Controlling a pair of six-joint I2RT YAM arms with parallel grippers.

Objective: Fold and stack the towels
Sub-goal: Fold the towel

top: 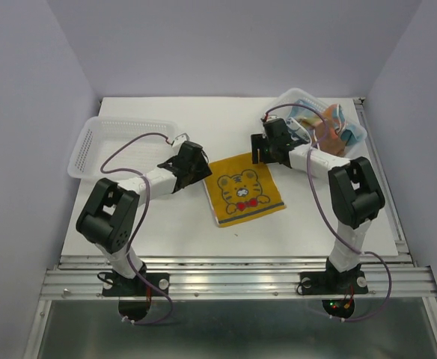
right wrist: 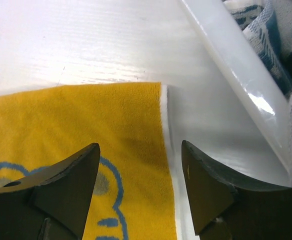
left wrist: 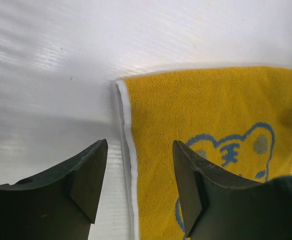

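A mustard-yellow towel [top: 245,193] with a tiger face printed on it lies flat and unfolded in the middle of the white tabletop [top: 166,232], turned a little askew. The left pincer [left wrist: 138,185] is released. Its two dark fingers stand apart over the towel's white-trimmed left edge near the far corner, one above bare tabletop and the other above the yellow cloth. The right pincer [right wrist: 138,187] is released as well, standing the same way over the opposite edge. Just beside it is a white perforated basket [top: 301,93] holding more towels [top: 331,129] — orange, and blue-white patterned. A second white basket [top: 84,153] stands at the far left.
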